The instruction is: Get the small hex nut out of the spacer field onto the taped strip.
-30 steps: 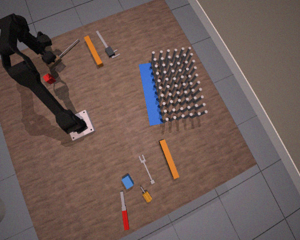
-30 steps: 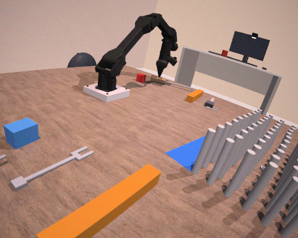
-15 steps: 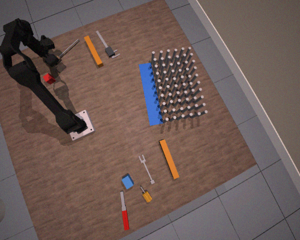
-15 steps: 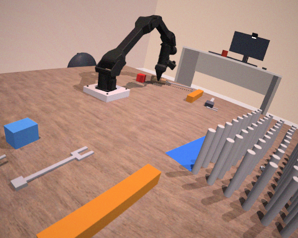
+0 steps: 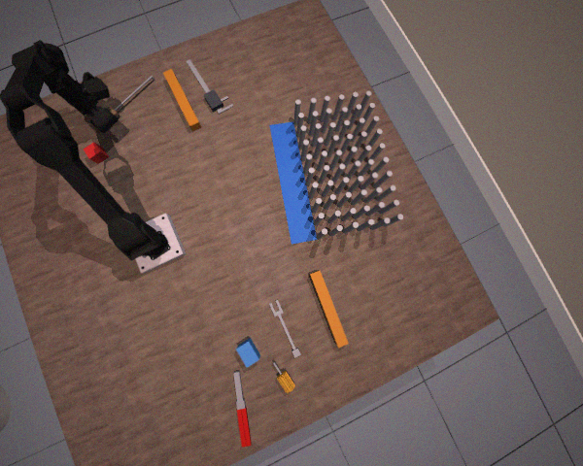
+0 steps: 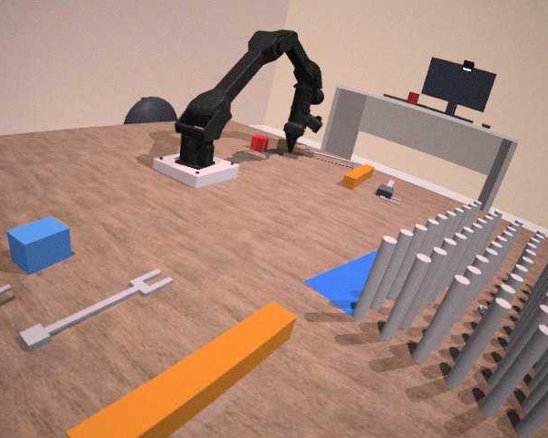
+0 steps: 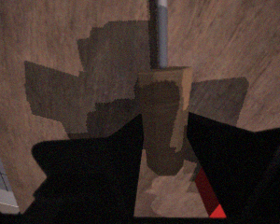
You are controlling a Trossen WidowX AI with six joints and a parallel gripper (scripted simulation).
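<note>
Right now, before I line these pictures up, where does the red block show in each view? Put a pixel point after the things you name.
Top: left part, just below the gripper (image 5: 112,114) (image 6: 290,150) (image 7: 166,121) in the picture, the red block (image 5: 95,151) (image 6: 258,143) (image 7: 217,212).
Exterior: upper middle, between the white base plate (image 5: 175,246) (image 6: 196,180) and the gripper.
Wrist: bottom edge, right of centre, partly hidden by a finger.
Shared landmark: the wooden-handled tool (image 5: 135,93) (image 6: 328,156) (image 7: 164,100), its metal shaft leading away from the gripper.

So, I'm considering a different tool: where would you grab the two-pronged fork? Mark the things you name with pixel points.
I'd pinch the square end block (image 5: 295,352) (image 6: 34,337) from straight above, across its sides: the fork (image 5: 287,333) (image 6: 92,308) lies flat, and that block is broader than the shaft, opposite the prongs.
</note>
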